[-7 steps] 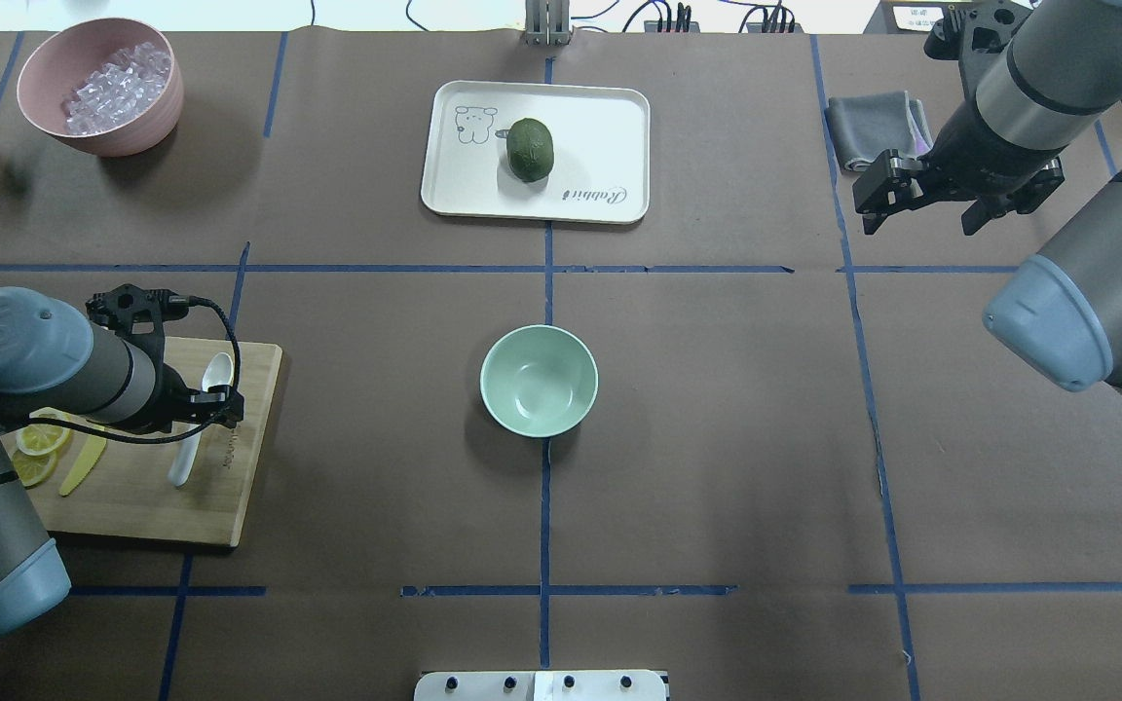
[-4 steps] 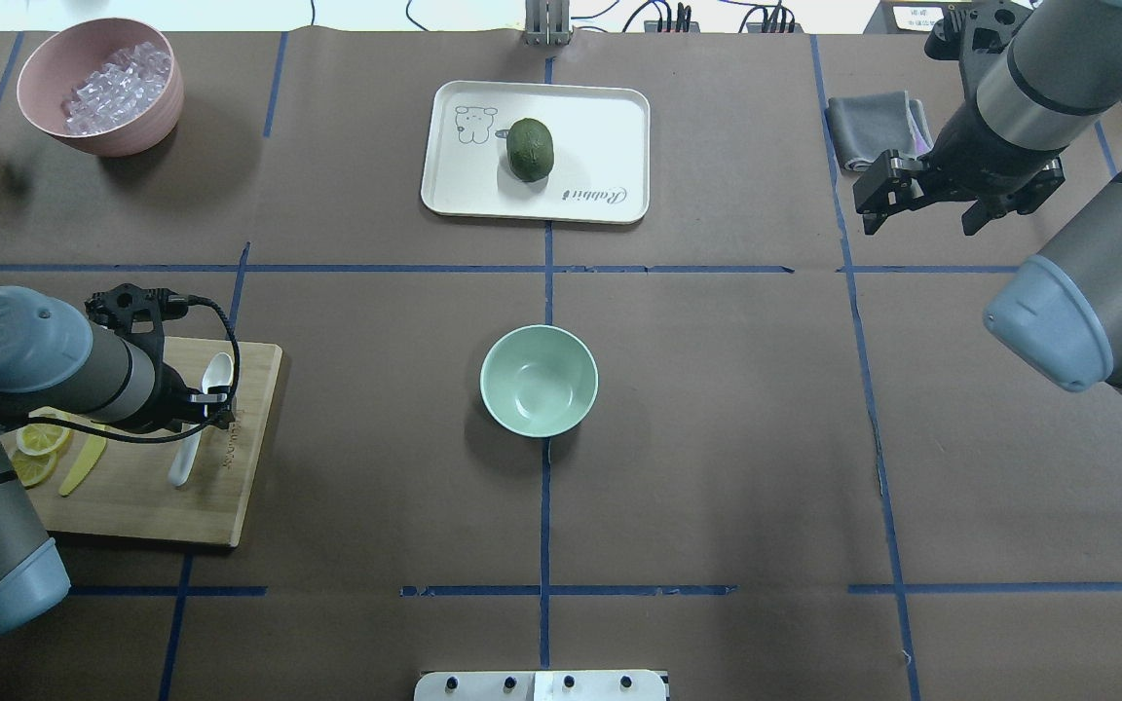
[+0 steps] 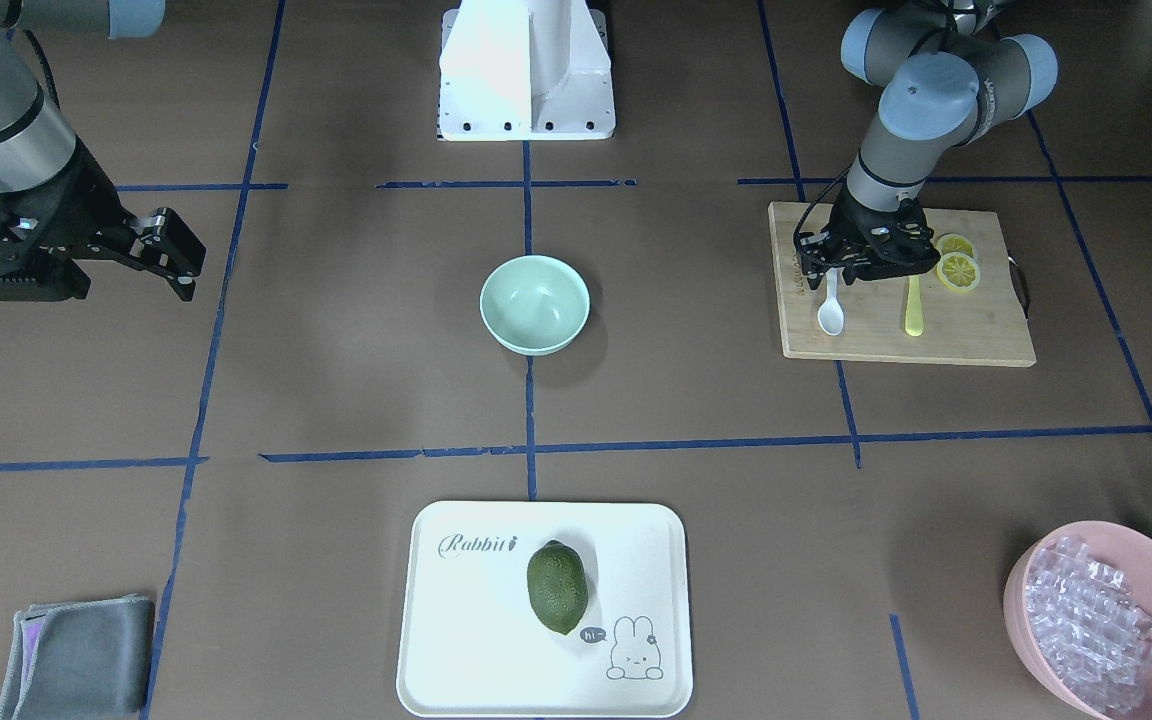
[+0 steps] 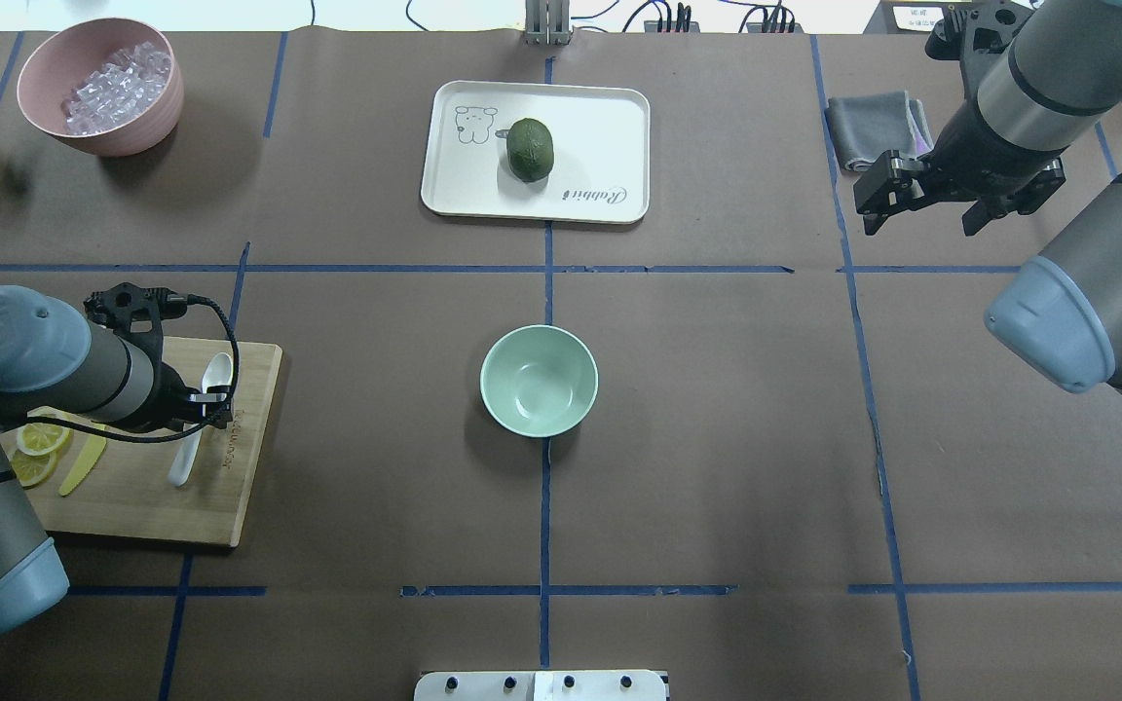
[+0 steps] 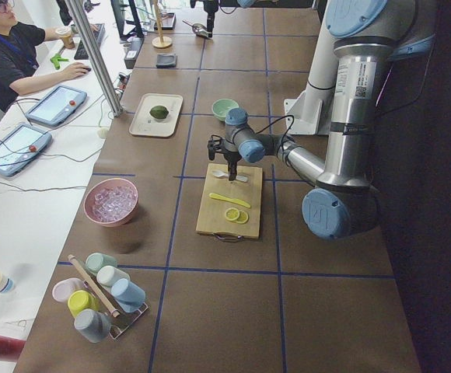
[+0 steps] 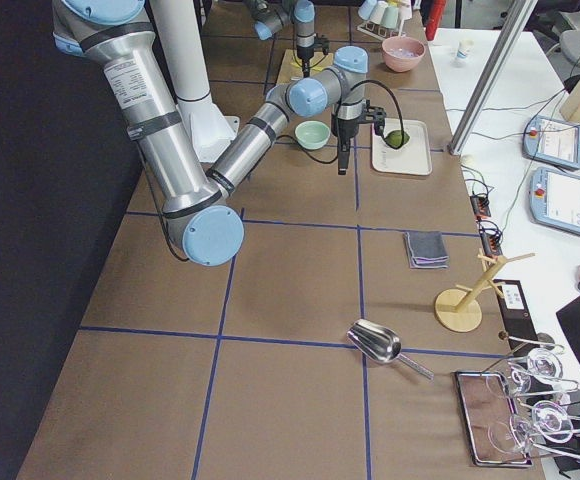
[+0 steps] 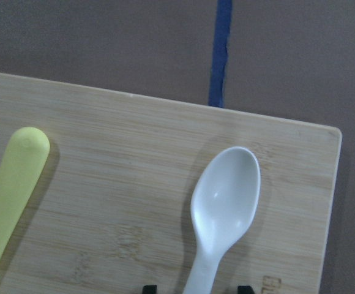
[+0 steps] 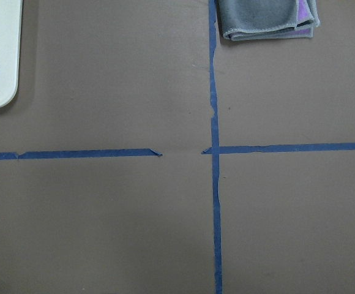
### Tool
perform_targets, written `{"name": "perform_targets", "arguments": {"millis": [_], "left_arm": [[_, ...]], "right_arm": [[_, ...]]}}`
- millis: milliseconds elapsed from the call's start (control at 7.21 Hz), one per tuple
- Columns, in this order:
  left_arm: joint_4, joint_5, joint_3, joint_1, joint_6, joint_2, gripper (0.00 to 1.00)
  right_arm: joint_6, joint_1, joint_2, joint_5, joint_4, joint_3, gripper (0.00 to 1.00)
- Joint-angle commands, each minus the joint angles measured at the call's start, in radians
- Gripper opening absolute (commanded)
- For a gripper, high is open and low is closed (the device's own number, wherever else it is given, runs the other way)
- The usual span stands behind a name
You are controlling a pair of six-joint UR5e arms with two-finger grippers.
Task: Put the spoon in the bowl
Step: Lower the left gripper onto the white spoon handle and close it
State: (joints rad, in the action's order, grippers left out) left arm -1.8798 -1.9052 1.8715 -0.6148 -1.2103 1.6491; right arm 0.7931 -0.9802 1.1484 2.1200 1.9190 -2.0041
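On the board (image 4: 152, 506), along the edge nearest the bowl (image 4: 522, 389), lies the spoon (image 7: 223, 202), flat on the wood with its hollow facing up. The left gripper (image 7: 197, 288) stands over the handle, jaws apart, one fingertip on each side of it. A narrow strip of wood shows between each tip and the handle, so nothing is clamped. Whether the tips touch the board cannot be told. A knife (image 4: 84, 465) and lemon slices (image 4: 43, 438) share the board's other half. The bowl sits off the board, well apart. The right gripper (image 4: 918, 226) hangs far across the table from the board, jaws wide apart, holding nothing.
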Motion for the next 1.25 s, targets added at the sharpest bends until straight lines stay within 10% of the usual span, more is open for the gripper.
{"name": "perform_targets", "arguments": {"millis": [0, 277, 693, 1109], "left_arm": [[0.001, 0.000, -0.003, 0.000, 0.000, 0.000, 0.54], [0.001, 0.000, -0.005, 0.000, 0.002, -0.002, 0.53], [0.001, -0.003, -0.002, 0.000, 0.002, -0.002, 0.12], [0.001, -0.003, 0.008, -0.002, 0.002, -0.002, 0.02]], "right_arm": [[0.000, -0.003, 0.002, 0.000, 0.000, -0.001, 1.00], [0.000, 0.000, 0.002, 0.000, 0.000, -0.004, 1.00], [0.000, 0.000, 0.004, 0.000, 0.000, -0.004, 1.00], [0.000, -0.003, 0.004, 0.000, 0.000, -0.004, 1.00]]}}
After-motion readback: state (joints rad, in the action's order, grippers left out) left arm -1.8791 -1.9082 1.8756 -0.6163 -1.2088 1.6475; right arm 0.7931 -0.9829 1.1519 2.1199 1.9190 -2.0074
